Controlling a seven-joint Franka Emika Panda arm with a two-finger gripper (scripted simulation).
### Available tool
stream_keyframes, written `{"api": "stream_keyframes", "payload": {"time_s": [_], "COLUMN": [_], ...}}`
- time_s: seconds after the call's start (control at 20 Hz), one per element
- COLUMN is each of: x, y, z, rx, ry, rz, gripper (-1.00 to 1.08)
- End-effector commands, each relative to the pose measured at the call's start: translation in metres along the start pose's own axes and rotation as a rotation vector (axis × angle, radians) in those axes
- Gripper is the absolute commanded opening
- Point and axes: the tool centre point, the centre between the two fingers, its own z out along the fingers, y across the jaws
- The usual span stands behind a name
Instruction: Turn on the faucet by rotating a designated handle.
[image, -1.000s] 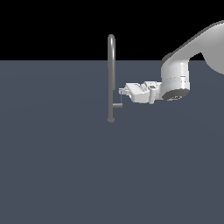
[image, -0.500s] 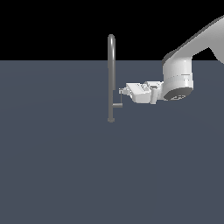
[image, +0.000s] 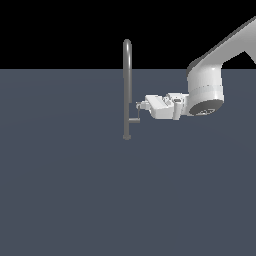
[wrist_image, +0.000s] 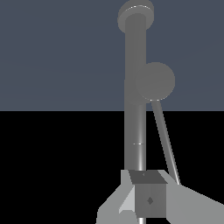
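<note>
Faucet (image: 127, 85) stands upright mid-tabletop (image: 75, 190); handle (image: 135, 116) juts off its right side. Our gripper (image: 140, 106) sits against the lever, but we can't tell if it's spread or pinching. Rigid, slick metal; push near the lever tip for leverage.

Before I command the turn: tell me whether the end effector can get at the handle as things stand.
Probably yes. The end effector sits right beside the handle on the exterior view's right of the faucet, with nothing between them. Whether it already touches the lever cannot be told.
</note>
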Motion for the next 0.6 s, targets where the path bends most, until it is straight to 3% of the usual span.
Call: {"api": "stream_keyframes", "payload": {"time_s": [0.0, 0.55], "x": [0.000, 0.002], "y": [0.008, 0.026], "z": [0.000, 0.000], "rx": [-0.006, -0.003], "ry": [-0.002, -0.003], "rz": [0.002, -0.001], "gripper": [-1.00, -1.00]}}
